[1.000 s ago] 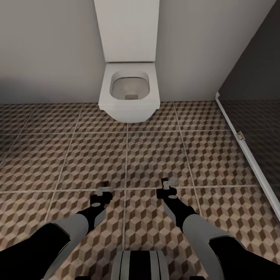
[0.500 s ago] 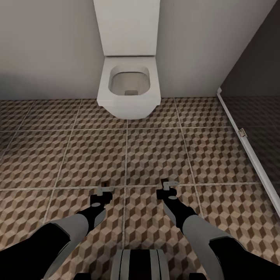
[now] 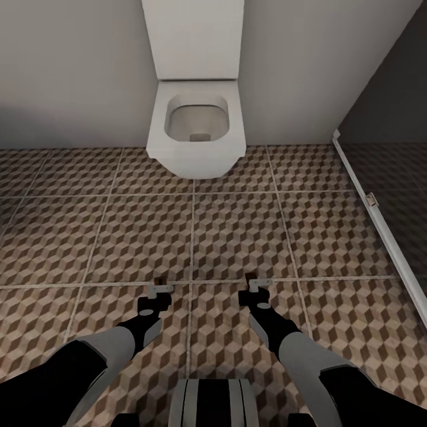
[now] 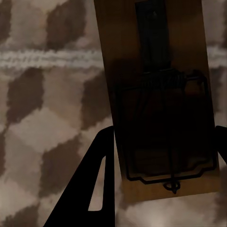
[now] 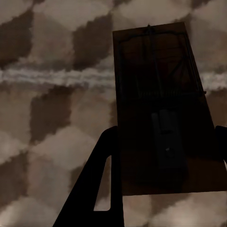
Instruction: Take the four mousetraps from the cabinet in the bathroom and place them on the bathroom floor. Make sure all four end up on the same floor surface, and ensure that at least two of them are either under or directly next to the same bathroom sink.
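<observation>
Both grippers carry a mousetrap: the left gripper [image 3: 159, 289] clamps one mousetrap [image 4: 158, 104] and the right gripper [image 3: 256, 285] another [image 5: 158, 104], each held low over the bathroom floor [image 3: 237, 237]. Neither trap is set down yet (judging by these two, at least half the job remains). A white toilet [image 3: 196, 133] stands ahead against the wall, a dark glass partition [image 3: 391, 178] to the right; no sink shows nearby.

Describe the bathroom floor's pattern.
The bathroom floor has brown, beige and white cube-patterned tiles with pale grout; head view shows it best.
</observation>
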Available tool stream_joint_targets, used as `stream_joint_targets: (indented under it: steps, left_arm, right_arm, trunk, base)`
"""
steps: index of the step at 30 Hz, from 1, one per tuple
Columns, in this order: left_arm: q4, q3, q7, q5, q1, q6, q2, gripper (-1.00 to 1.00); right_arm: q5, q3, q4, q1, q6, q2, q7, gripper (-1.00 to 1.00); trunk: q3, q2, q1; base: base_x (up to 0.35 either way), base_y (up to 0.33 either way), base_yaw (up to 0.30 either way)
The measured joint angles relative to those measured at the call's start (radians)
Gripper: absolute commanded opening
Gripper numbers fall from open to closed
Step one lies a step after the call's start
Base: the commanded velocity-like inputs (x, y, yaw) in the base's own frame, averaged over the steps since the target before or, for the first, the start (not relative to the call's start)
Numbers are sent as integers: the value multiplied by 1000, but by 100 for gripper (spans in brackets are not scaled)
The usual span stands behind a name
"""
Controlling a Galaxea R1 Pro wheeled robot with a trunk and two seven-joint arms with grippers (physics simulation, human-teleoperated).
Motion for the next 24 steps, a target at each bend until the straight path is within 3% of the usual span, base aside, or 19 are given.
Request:
stream_joint_targets:
  steps: [6,13,18,24]
  left_arm:
    - [0,0,0,0,1,-1,0,-100]
    - [0,0,0,-1,6,-3,0,-100]
    - [0,-1,-1,-1,8,-14,0,-100]
    - [0,-1,-2,-1,8,-34,0,-100]
  right_arm:
    - [7,0,0,3,-56,0,30,-100]
    - [48,0,0,14,-121,0,77,-100]
    - [69,1,0,28,-191,0,84,-100]
    - [73,1,0,31,-210,0,85,-100]
  trunk:
    - [0,0,0]
    - [0,0,0]
    - [0,0,0]
    - [0,0,0]
  base:
    - [0,0,0]
    - [0,0,0]
    - [0,0,0]
    - [0,0,0]
